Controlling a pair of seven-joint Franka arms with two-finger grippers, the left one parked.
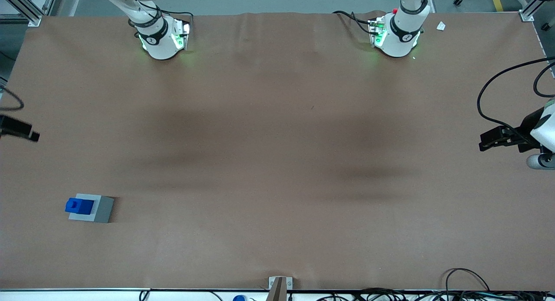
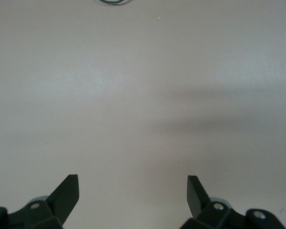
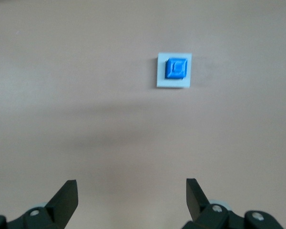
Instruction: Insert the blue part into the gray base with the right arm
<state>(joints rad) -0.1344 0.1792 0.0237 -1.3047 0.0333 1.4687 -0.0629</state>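
On the table: a brown-covered table (image 1: 277,162) carries the task's two pieces toward the working arm's end, nearer to the front camera than the arm bases.
Blue part: the blue part (image 1: 78,205) sits in the top of the gray base (image 1: 97,211), its raised stub pointing up; in the right wrist view the blue part (image 3: 176,68) lies inside the light gray square of the base (image 3: 161,81), with a gray border showing around it.
Gray base: it rests flat on the table, light top face up, darker side wall turned toward the front camera.
Gripper: the right arm's gripper (image 1: 19,129) hangs at the working arm's edge of the front view, farther from the front camera than the base and well apart from it.
Fingers: in the right wrist view the gripper (image 3: 132,198) has its two black fingers (image 3: 66,196) spread wide with bare table between them, holding nothing.
Gripper and parts: no contact; the base and blue part stand clear of the fingertips.
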